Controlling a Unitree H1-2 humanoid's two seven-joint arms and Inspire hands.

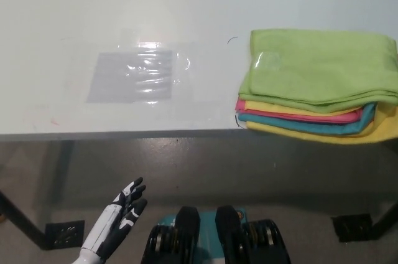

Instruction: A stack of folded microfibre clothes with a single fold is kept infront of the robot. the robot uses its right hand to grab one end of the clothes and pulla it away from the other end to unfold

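A stack of folded microfibre cloths (317, 86) lies at the right of the white table (124, 15), near its front edge. The top cloth is green (320, 65) and lies flat; yellow, pink and teal layers show beneath it along the front. My white left hand (118, 217) rests below the table edge at the lower left, fingers spread and holding nothing. My black right hand is out of the picture.
A clear plastic sheet (137, 76) lies flat on the table left of the stack. The table's front edge (124, 133) runs across the middle of the view, with grey floor below it.
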